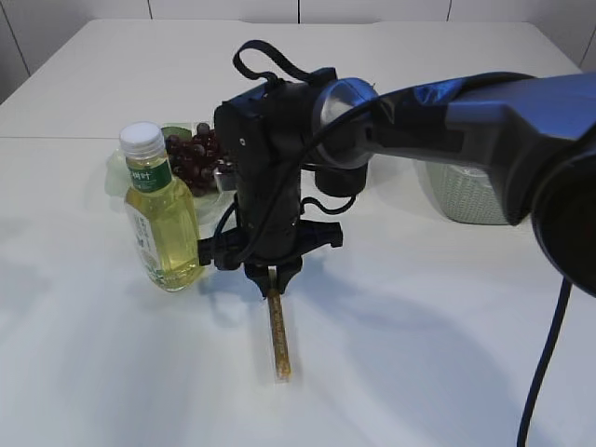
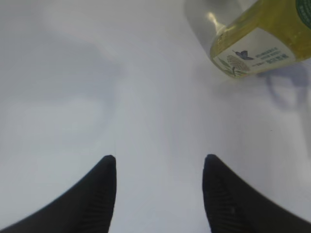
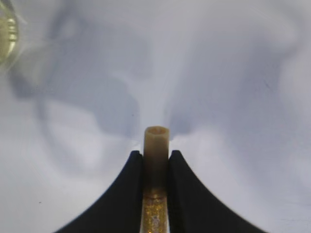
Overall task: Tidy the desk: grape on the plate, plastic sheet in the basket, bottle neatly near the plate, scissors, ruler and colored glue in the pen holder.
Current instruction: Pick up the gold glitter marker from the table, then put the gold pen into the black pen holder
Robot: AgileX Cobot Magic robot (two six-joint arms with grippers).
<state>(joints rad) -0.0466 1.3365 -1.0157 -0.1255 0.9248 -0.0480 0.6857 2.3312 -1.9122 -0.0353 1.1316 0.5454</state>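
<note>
Bottle (image 1: 160, 219) stands upright at your left, just in front of the plate (image 1: 209, 207) holding the grape (image 1: 193, 155). Your left gripper (image 2: 159, 194) hovers above bare table (image 1: 419, 354), fingers spread. Right of the bottle, your right gripper (image 3: 156, 162) pinches the colored glue (image 1: 277, 335) at one end. Basket (image 1: 463, 194) sits far right.

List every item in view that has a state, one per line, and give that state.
Bottle: upright, capped, beside the plate.
Grapes: on the plate.
Plate: on the table, holding the grapes.
Glue tube: lying on the table, one end pinched.
Right gripper: shut on the glue tube.
Left gripper: open, empty, above bare table.
Basket: upright behind the right arm; contents hidden.
</note>
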